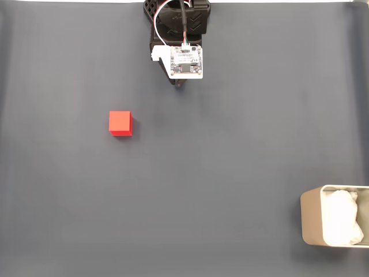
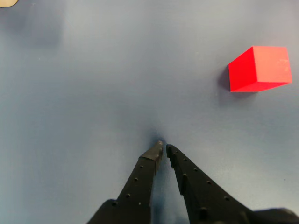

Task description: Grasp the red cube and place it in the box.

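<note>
The red cube [image 1: 120, 123] lies alone on the dark mat, left of centre in the fixed view; the wrist view shows the red cube [image 2: 259, 68] at its upper right. The beige box [image 1: 312, 222] with white wadding sits at the lower right corner of the fixed view, and a sliver of the box [image 2: 7, 3] shows at the wrist view's top left. My gripper [image 2: 164, 148] points down at bare mat, its black fingers nearly touching at the tips with nothing between them. In the fixed view the gripper [image 1: 180, 85] hangs at top centre under the arm's white board, well away from cube and box.
A dark grey mat [image 1: 230, 144] covers the table, with a white strip along the top edge. The arm shows at top centre.
</note>
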